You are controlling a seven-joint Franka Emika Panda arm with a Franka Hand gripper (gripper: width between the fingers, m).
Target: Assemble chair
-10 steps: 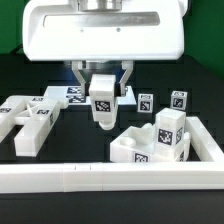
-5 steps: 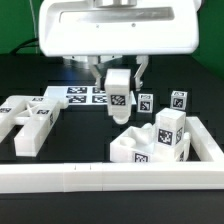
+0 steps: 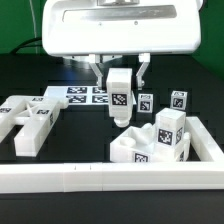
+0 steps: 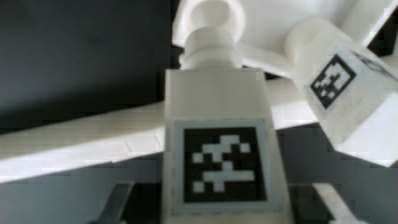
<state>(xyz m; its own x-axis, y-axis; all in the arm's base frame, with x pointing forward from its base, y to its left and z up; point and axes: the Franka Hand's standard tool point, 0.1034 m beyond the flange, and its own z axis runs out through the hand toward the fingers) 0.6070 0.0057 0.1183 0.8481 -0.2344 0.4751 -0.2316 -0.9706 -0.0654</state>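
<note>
The pincer [image 3: 121,81] is clenched on a tagged glossy white plastic bar [image 3: 120,100], holding it upright above the black surface [image 3: 85,138]

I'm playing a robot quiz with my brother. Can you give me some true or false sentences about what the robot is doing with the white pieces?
1. The end effector grips a white bar carrying a black-and-white tag. True.
2. The white bar lies flat on the table. False: it is held upright.
3. The table is red. False: it is black.
4. A long white rail runs along the front of the exterior view. True.
</note>
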